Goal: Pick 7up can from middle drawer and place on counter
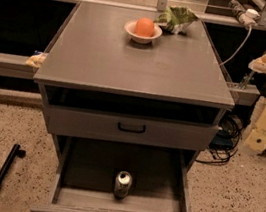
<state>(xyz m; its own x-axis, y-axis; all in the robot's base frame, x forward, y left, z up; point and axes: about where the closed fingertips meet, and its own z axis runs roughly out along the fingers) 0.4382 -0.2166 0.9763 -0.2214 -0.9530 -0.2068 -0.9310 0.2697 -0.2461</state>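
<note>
Inside the open middle drawer (pixel 87 169), the 7up can (pixel 122 184) stands near the front wall, below the counter (pixel 130 64), while the gripper sits at the right edge of the frame, open and empty.

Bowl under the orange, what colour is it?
Pale cream, in the camera view: the small round bowl on the flat grey counter. Pincer in view.

The 7up can (pixel 122 183) stands in the middle drawer (pixel 90 167), near its front. A bowl (pixel 141 38) sits far back on the worktop (pixel 129 67).
</note>
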